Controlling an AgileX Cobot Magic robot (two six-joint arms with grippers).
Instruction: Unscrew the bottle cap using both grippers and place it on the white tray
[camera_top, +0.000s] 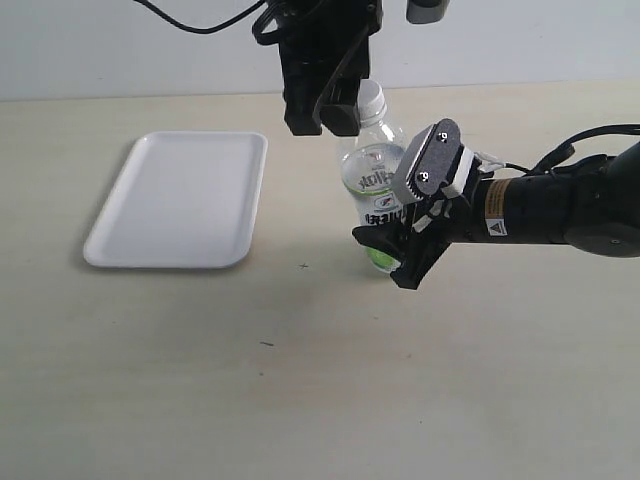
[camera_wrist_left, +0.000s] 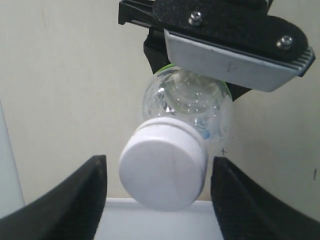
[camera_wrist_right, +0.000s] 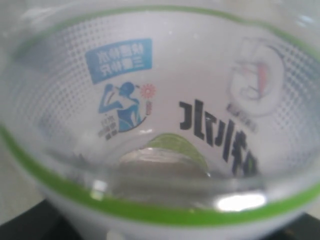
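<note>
The bottle (camera_top: 372, 172) stands upright on the table, clear with a white-and-green label. My right gripper (camera_top: 390, 258) is shut on its lower body from the right side; the label (camera_wrist_right: 165, 100) fills the right wrist view. The white ribbed bottle cap (camera_wrist_left: 162, 167) sits on the bottle's neck. My left gripper (camera_wrist_left: 159, 162) hangs over it from above, open, one black finger (camera_wrist_left: 75, 200) on each side of the cap and a gap on both sides. In the exterior view that gripper (camera_top: 322, 122) partly hides the cap (camera_top: 371, 96). The white tray (camera_top: 180, 200) lies empty to the left.
The right gripper's grey plate (camera_wrist_left: 235, 60) shows just beyond the bottle's shoulder in the left wrist view. The beige table (camera_top: 300, 380) stretches in front of the bottle and tray. A pale wall runs along the back.
</note>
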